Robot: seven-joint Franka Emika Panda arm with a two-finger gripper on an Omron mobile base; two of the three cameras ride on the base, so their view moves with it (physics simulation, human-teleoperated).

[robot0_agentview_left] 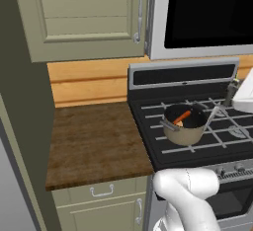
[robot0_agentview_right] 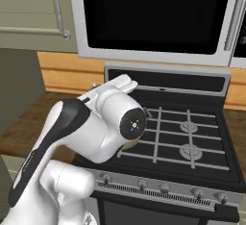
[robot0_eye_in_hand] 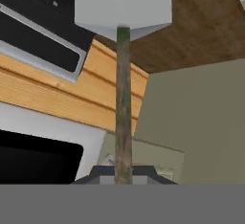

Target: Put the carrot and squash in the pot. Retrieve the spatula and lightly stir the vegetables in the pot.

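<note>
The wooden surface (robot0_agentview_left: 94, 143) left of the stove (robot0_agentview_left: 197, 136) lies bare, open to a reach from above and from the front. Over it the upper cabinet (robot0_agentview_left: 84, 18) hangs low at the back and limits height there. On the stove's front-left burner the pot (robot0_agentview_left: 185, 125) takes up the room, with the carrot (robot0_agentview_left: 182, 117) slanting inside. The right burners (robot0_agentview_right: 188, 140) are free. The microwave (robot0_agentview_right: 158, 17) caps the space above.
</note>
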